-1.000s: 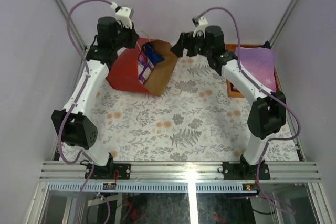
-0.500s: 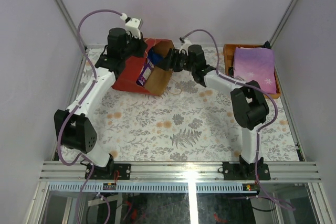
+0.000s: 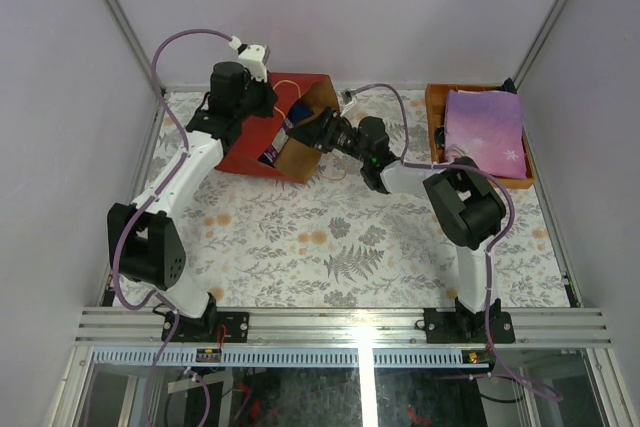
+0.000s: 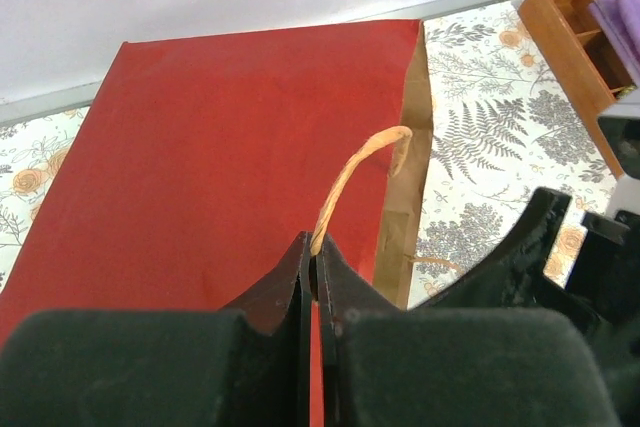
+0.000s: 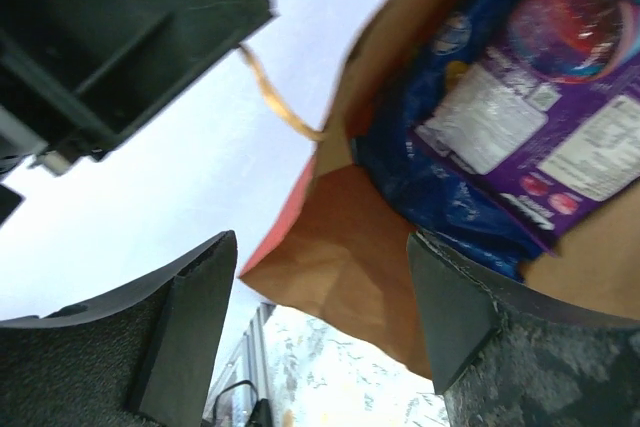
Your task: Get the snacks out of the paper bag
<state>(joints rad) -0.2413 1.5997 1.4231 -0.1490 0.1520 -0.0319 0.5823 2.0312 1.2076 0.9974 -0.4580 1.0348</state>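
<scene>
The paper bag (image 3: 250, 139) lies on its side at the back of the table, red outside, brown inside, its mouth facing right. My left gripper (image 3: 268, 104) is above the bag's upper edge, shut on a tan cord handle (image 4: 345, 182) and holding it up over the red side (image 4: 220, 147). My right gripper (image 3: 313, 130) is open at the bag's mouth, its jaws either side of the brown lower lip (image 5: 350, 257). Inside I see a blue Doritos bag (image 5: 420, 172) with a purple packet (image 5: 565, 137) lying on it. The other snacks are hidden.
An orange tray (image 3: 436, 112) stands at the back right with a flat lilac item (image 3: 486, 122) on it; its corner shows in the left wrist view (image 4: 565, 32). The floral table cover (image 3: 330, 237) spreads in front. The left gripper's body (image 5: 110, 37) hangs close above the right gripper.
My right arm has swung left from just beside the bag to the bag's mouth. My left gripper has shifted right over the bag.
</scene>
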